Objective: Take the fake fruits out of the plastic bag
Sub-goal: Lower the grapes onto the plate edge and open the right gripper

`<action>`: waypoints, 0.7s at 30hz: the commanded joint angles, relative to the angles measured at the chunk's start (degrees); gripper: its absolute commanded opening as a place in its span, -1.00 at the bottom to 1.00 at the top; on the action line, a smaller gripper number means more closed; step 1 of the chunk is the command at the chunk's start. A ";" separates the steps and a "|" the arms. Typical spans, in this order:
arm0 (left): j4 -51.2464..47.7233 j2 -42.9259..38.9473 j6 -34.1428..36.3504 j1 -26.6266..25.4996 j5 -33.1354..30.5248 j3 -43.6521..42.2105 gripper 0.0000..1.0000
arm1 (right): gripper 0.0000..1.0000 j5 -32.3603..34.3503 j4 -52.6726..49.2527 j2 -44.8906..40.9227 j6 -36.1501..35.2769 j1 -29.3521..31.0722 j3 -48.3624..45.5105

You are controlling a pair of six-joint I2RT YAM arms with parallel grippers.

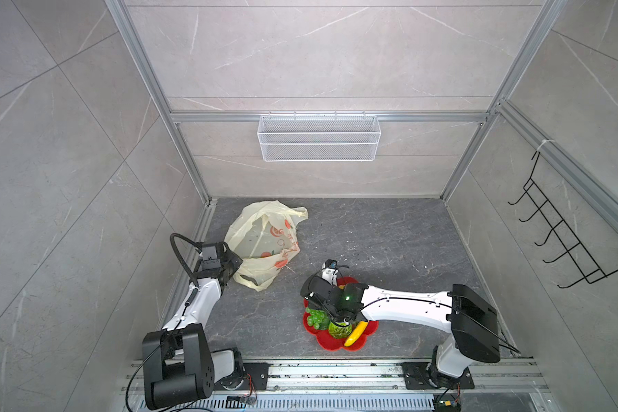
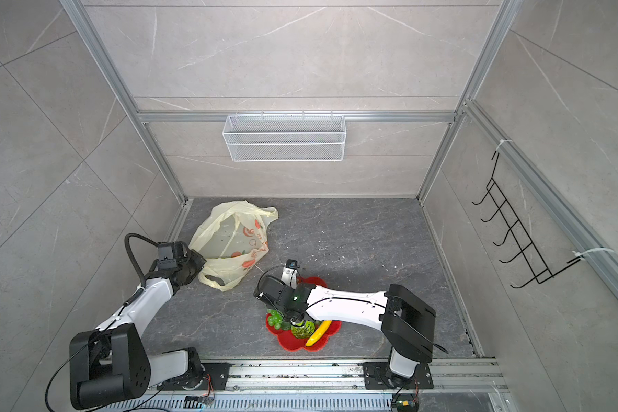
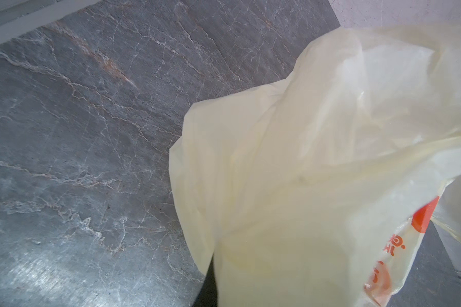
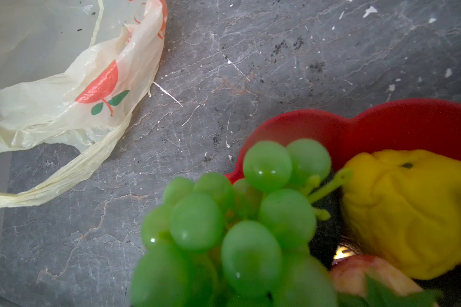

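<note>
The plastic bag (image 1: 264, 242) (image 2: 232, 242) lies crumpled at the back left of the dark floor, mouth open upward. My left gripper (image 1: 237, 264) (image 2: 200, 262) is shut on its near-left edge. In the left wrist view the bag (image 3: 304, 159) covers the jaws. My right gripper (image 1: 318, 308) (image 2: 275, 310) hangs over the red plate (image 1: 329, 344) (image 4: 383, 125), right at the green grape bunch (image 1: 316, 318) (image 4: 237, 226), which hides its fingers. On the plate also lie a green knobbly ball (image 1: 338, 330), a banana (image 1: 355, 333) and a yellow lemon (image 4: 405, 212).
A white mesh basket (image 1: 318, 137) hangs on the back wall. A black hook rack (image 1: 568, 232) is on the right wall. Aluminium rails (image 1: 336, 371) run along the front edge, and tiled walls close in both sides.
</note>
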 commanded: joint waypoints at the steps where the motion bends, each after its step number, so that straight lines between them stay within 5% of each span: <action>1: 1.40 -1.32 0.98 0.36 0.56 -0.21 -0.93 | -0.11 1.87 -2.52 1.06 2.54 0.37 0.34; 21: 1.54 -1.27 0.98 0.58 0.59 -0.44 -0.93 | 0.20 2.13 -4.56 2.52 4.77 0.34 1.26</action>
